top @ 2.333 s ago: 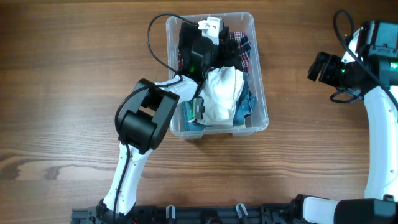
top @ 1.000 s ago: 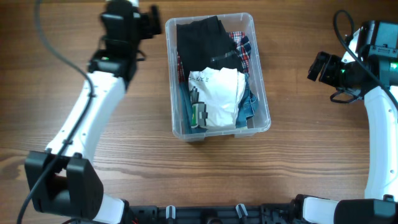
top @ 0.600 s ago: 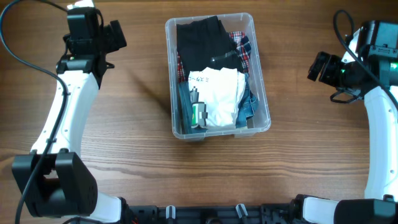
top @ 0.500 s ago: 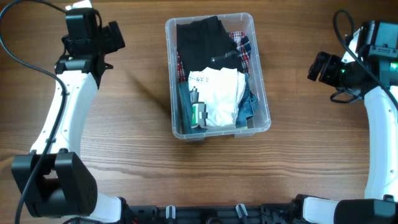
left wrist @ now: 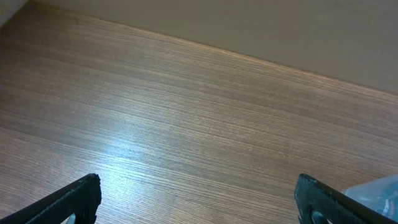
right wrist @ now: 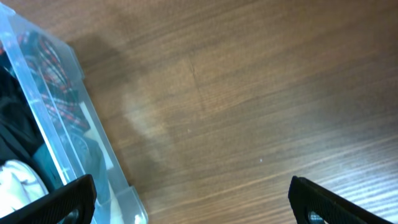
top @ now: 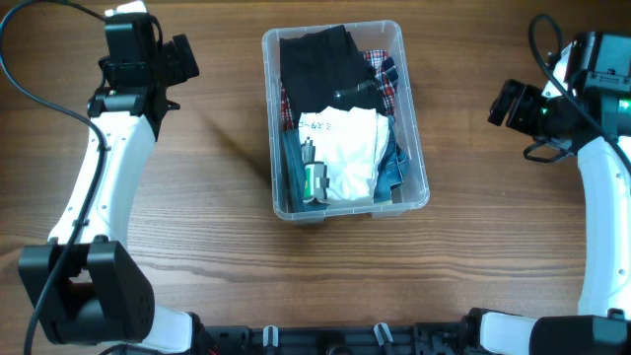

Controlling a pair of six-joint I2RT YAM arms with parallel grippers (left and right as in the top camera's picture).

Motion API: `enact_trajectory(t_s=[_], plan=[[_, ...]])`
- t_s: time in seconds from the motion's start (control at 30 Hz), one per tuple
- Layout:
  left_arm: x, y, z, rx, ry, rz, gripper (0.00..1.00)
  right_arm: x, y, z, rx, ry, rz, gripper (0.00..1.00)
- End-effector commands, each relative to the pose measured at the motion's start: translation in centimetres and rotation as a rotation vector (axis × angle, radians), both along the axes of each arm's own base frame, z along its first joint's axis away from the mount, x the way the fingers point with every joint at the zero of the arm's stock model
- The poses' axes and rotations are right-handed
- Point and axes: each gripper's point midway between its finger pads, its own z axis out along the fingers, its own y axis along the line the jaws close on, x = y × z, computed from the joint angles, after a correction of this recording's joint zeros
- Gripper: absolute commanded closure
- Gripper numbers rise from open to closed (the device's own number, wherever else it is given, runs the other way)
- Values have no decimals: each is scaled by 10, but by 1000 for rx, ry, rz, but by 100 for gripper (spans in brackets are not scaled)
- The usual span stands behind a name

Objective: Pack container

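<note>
A clear plastic container (top: 414, 148) sits mid-table, filled with folded clothes: a black garment (top: 320, 69) at the far end, a white one (top: 347, 153) nearer, plaid cloth (top: 386, 79) and blue denim (top: 394, 168) along the right side. My left gripper (top: 182, 61) hangs open over bare wood to the container's left, nothing between its fingers (left wrist: 74, 198). My right gripper (top: 505, 104) is open over bare wood to the right; its view shows the container's corner (right wrist: 74, 162) at the left edge.
A small green-and-grey item (top: 314, 180) lies along the container's left wall. Black cables (top: 30, 74) trail from both arms. The table's far edge (left wrist: 249, 53) shows in the left wrist view.
My left arm has pulled out of the container and swung up and to the far left, empty. It has held still for the last half second. The right arm has not moved.
</note>
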Motion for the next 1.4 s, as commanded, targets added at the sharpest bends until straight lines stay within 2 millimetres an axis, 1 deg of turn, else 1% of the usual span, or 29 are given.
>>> enact_trajectory(t_s=[0.0, 0.1, 0.17, 0.27, 0.37, 0.43, 0.53, 0.6, 0.7, 0.77, 0.83, 0.9, 0.97, 1.03, 1.13, 1.27, 1.37], plan=[[-1, 3, -4, 12, 12, 0, 0, -9, 13, 25, -17, -82, 41, 0], [-1, 3, -4, 12, 12, 0, 0, -23, 31, 58, -30, -187, 88, 0], [-1, 3, -4, 12, 12, 0, 0, -39, 48, 86, -35, -282, 138, 0], [-1, 3, -4, 11, 12, 0, 0, -72, 69, 127, -38, -435, 207, 0], [-1, 3, -4, 12, 12, 0, 0, -109, 79, 161, -35, -578, 250, 0], [-1, 3, -4, 12, 12, 0, 0, -132, 80, 177, -36, -656, 258, 0], [-1, 3, -4, 12, 12, 0, 0, -162, 77, 195, -40, -757, 256, 0], [-1, 3, -4, 12, 12, 0, 0, -190, 75, 208, -47, -845, 251, 0], [-1, 3, -4, 12, 12, 0, 0, -217, 61, 219, -107, -927, 201, 0], [-1, 3, -4, 12, 12, 0, 0, -236, 59, 224, -109, -985, 195, 0], [-1, 3, -4, 11, 12, 0, 0, -255, 54, 224, -131, -1025, 182, 0], [-1, 3, -4, 12, 12, 0, 0, -267, 54, 216, -123, -1060, 179, 0], [-1, 3, -4, 12, 12, 0, 0, -270, 56, 199, -109, -1063, 185, 0], [-1, 3, -4, 12, 12, 0, 0, -266, 58, 174, -91, -1058, 186, 0], [-1, 3, -4, 12, 12, 0, 0, -249, 59, 147, -67, -1068, 170, 0], [-1, 3, -4, 12, 12, 0, 0, -212, 67, 122, -35, -1106, 185, 0], [-1, 3, -4, 12, 12, 0, 0, -184, 81, 104, -3, -1149, 242, 0]])
